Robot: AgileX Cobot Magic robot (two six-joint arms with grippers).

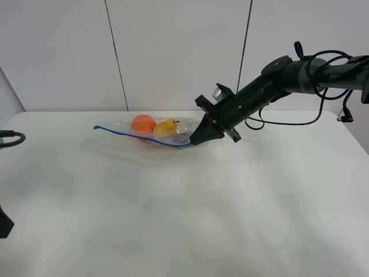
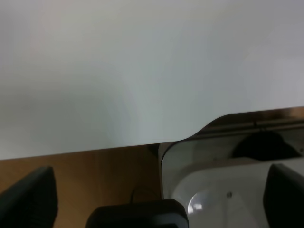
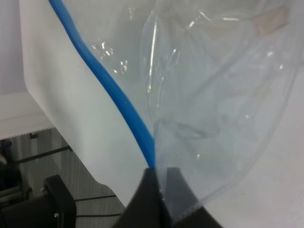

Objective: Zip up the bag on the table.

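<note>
The clear bag (image 1: pixel 151 131) lies at the back middle of the white table (image 1: pixel 173 219). An orange item (image 1: pixel 143 123), a yellow item (image 1: pixel 166 126) and a dark one show through it. Its blue zipper strip (image 1: pixel 138 138) runs along the near edge and is lifted off the table. My right gripper (image 1: pixel 193 142) is shut on the right end of the zipper strip (image 3: pixel 118 102); the right wrist view shows the fingertips (image 3: pixel 148 187) pinched on it. My left gripper (image 2: pixel 161 199) is open, off the table's left front corner, away from the bag.
A table corner (image 2: pixel 199 130) and wooden floor (image 2: pixel 95 166) show below the left wrist camera. A black cable loop (image 1: pixel 11 138) sits at the left table edge. The right arm (image 1: pixel 277 78) reaches in from the back right.
</note>
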